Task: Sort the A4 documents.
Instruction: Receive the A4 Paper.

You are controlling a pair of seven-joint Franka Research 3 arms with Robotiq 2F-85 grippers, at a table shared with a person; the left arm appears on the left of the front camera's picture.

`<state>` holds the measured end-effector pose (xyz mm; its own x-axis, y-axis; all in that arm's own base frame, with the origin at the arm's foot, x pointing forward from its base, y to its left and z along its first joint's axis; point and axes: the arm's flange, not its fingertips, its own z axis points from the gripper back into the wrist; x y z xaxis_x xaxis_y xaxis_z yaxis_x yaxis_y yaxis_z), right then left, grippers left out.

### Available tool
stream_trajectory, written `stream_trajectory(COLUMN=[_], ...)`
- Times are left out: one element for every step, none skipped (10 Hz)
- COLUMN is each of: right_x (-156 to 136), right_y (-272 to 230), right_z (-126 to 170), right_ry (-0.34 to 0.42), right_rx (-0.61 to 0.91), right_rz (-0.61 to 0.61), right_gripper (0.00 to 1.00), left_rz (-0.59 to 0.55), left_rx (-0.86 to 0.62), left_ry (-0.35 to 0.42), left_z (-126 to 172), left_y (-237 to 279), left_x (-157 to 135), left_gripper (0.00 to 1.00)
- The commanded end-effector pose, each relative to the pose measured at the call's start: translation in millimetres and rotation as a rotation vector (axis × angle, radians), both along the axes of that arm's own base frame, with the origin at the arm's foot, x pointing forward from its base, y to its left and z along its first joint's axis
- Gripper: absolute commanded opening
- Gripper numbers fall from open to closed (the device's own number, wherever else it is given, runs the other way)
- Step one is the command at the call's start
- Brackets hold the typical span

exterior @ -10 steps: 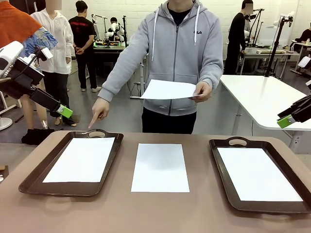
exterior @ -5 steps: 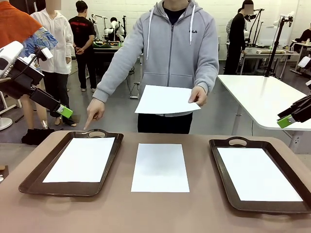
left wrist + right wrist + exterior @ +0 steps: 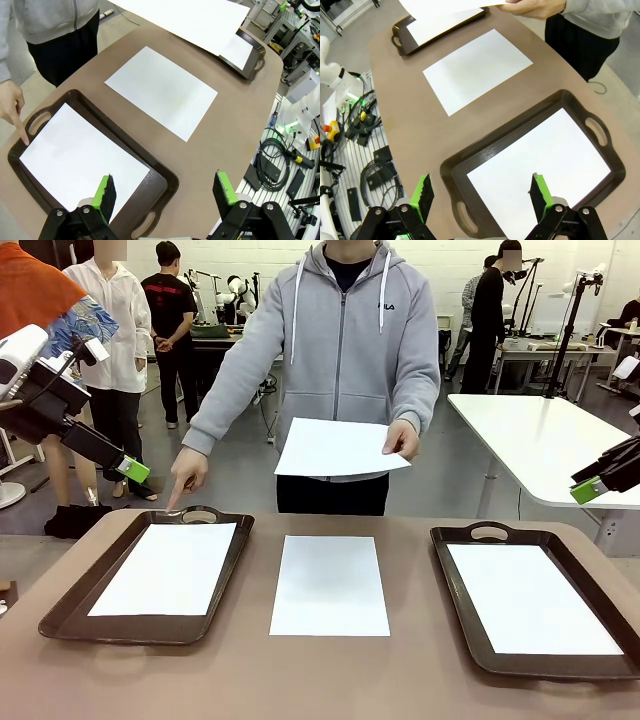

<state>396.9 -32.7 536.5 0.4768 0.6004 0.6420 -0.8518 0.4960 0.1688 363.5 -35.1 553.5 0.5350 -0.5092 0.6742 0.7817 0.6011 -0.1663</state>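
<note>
- White A4 documents are in four places: one loose sheet (image 3: 330, 585) flat on the brown table (image 3: 250, 680) between the trays, one sheet in the left tray (image 3: 60, 615), one in the right tray (image 3: 440, 550), and a held sheet (image 3: 335, 448) in the person's hand (image 3: 402, 438) above the far edge.
- The person's pointing hand (image 3: 188, 472) has a fingertip at the far handle of the left tray, so we judge that tray to be the destination for the next sheet.
- The left gripper (image 3: 165, 192) hangs above the near end of the left tray with its jaws wide apart and nothing between them. The right gripper (image 3: 482, 192) hangs over the right tray, also spread and empty.
- We judge the left arm better placed for the job, since the loose sheet lies just beside its tray.
- Thin paper lying flat gives the pads nothing to pinch. We would come down at a corner or a short edge, press lightly with one pad, and draw the paper into a small ridge before closing.
- We would lift slowly so the flexible sheet does not fold or slip out.
- Over the tray, we would stay towards its near half, well away from the pointing finger.
- We would let go low and square, so the sheet settles on the one already inside the rim.
</note>
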Motion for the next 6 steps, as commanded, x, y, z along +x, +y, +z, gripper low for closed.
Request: stream_trajectory(right_x=[0.2, 0.2, 0.2, 0.2, 0.2, 0.2], right_y=[0.3, 0.3, 0.3, 0.3, 0.3, 0.3], right_z=[-1.0, -1.0, -1.0, -1.0, -1.0, -1.0], right_ry=[0.003, 0.003, 0.003, 0.003, 0.003, 0.003], right_rx=[0.0, 0.0, 0.0, 0.0, 0.0, 0.0], right_rz=[0.003, 0.003, 0.003, 0.003, 0.003, 0.003], right_gripper=[1.0, 1.0, 1.0, 1.0, 1.0, 1.0], left_rz=[-0.001, -0.001, -0.001, -0.001, -0.001, 0.0], left_rx=[-0.006, -0.006, -0.006, -0.006, -0.006, 0.0], left_ry=[0.003, 0.003, 0.003, 0.003, 0.003, 0.0], left_z=[-0.4, -0.4, -0.4, -0.4, -0.4, 0.0], left_y=[0.5, 0.5, 0.5, 0.5, 0.5, 0.0], left_x=[0.3, 0.3, 0.3, 0.3, 0.3, 0.0], left_gripper=[1.0, 1.0, 1.0, 1.0, 1.0, 1.0])
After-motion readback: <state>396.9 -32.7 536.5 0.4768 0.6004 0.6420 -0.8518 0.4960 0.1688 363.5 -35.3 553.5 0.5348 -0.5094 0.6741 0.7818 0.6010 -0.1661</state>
